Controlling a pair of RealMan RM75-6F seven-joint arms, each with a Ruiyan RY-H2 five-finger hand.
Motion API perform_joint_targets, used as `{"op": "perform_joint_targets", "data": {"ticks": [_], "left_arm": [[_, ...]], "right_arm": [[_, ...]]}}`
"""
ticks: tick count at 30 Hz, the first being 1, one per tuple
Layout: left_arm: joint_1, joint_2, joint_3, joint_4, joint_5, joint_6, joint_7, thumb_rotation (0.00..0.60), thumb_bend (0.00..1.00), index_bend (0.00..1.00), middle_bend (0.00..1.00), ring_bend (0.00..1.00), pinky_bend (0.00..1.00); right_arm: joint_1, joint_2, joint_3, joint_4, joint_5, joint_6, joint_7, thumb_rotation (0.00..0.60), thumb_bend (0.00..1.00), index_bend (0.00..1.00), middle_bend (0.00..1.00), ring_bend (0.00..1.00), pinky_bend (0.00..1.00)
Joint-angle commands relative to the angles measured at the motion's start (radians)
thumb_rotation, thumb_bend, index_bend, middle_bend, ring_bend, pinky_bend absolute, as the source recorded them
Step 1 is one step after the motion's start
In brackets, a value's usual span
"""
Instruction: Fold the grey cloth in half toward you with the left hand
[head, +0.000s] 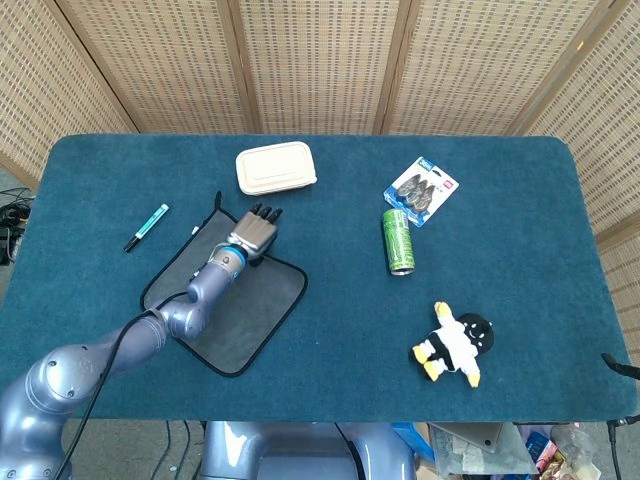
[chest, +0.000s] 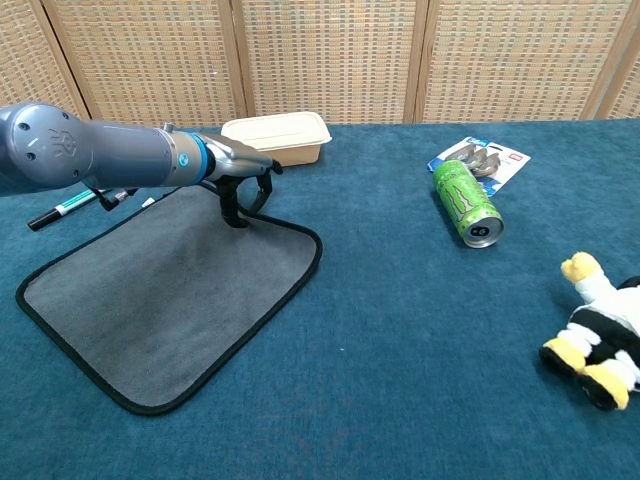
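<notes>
The grey cloth (head: 245, 300) with black trim lies flat on the blue table, left of centre; the chest view shows the cloth (chest: 170, 290) spread wide toward the near left. My left hand (head: 255, 232) is at the cloth's far edge. In the chest view the left hand (chest: 240, 185) has its fingers curled down and in, with the thumb planted on the cloth, pinching the far edge. The cloth is not lifted. My right hand shows only at the right edge of the head view.
A cream lidded box (head: 276, 166) stands just beyond the hand. A teal pen (head: 146, 226) lies left of the cloth. A green can (head: 398, 241), a blister pack (head: 422, 189) and a plush toy (head: 455, 343) lie to the right.
</notes>
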Motion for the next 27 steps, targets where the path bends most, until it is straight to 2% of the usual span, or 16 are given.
{"op": "perform_joint_targets", "data": {"ticks": [1, 11, 13, 16, 21, 27], "left_arm": [[-0.004, 0.005, 0.007, -0.009, -0.014, 0.012, 0.013, 0.6, 0.36, 0.59, 0.0, 0.0, 0.0], [-0.012, -0.002, 0.026, -0.016, -0.062, 0.03, 0.044, 0.6, 0.36, 0.59, 0.0, 0.0, 0.0], [-0.013, -0.003, 0.026, -0.016, -0.064, 0.033, 0.046, 0.6, 0.4, 0.59, 0.0, 0.0, 0.0], [-0.013, -0.002, 0.024, -0.025, -0.066, 0.043, 0.046, 0.6, 0.52, 0.6, 0.0, 0.0, 0.0], [-0.01, 0.021, 0.018, -0.078, -0.078, 0.077, 0.05, 0.6, 0.59, 0.6, 0.0, 0.0, 0.0], [-0.019, 0.093, 0.048, -0.224, -0.204, 0.163, 0.145, 0.6, 0.6, 0.6, 0.0, 0.0, 0.0]], "right_arm": [[0.0, 0.0, 0.0, 0.0, 0.0, 0.0, -0.001, 0.6, 0.0, 0.0, 0.0, 0.0, 0.0], [0.0, 0.002, -0.001, -0.001, -0.001, -0.002, 0.003, 0.6, 0.0, 0.0, 0.0, 0.0, 0.0], [0.0, 0.003, 0.0, -0.001, -0.001, -0.002, 0.005, 0.6, 0.0, 0.0, 0.0, 0.0, 0.0], [0.0, 0.003, -0.001, -0.001, -0.002, -0.004, 0.006, 0.6, 0.0, 0.0, 0.0, 0.0, 0.0], [0.002, 0.003, -0.003, 0.0, -0.003, -0.009, 0.009, 0.6, 0.0, 0.0, 0.0, 0.0, 0.0], [0.002, 0.006, -0.004, -0.001, -0.006, -0.013, 0.017, 0.6, 0.0, 0.0, 0.0, 0.0, 0.0]]}}
